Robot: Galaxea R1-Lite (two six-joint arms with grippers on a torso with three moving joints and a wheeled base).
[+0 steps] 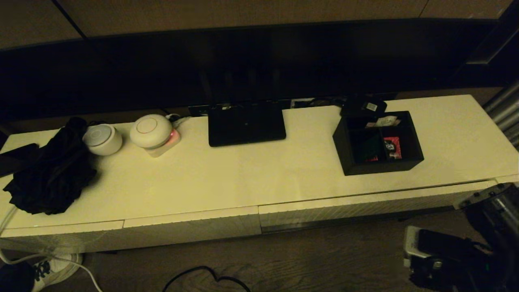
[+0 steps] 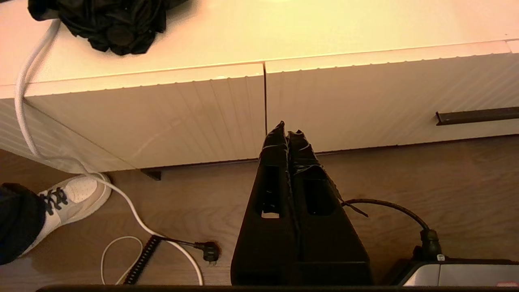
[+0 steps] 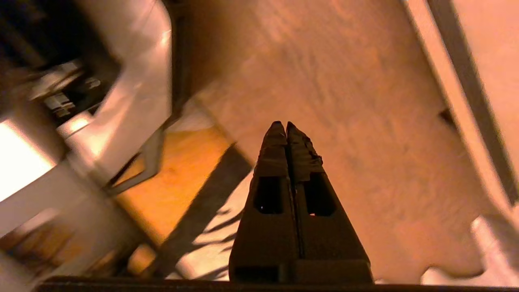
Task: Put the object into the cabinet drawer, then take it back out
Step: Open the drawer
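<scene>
Organiser box: the black organiser box stands on the cabinet top, right of centre, red and white packets showing inside.
Cabinet drawer: the cabinet drawer is below the box, its ribbed front nearly flush.
Left hand: the left hand is low before the cabinet front, above the wooden floor, fingers pressed together, empty.
Right hand: the right hand is over the floor, fingers together, empty.
Behind box: small black device touching it.
Centre: black router.
</scene>
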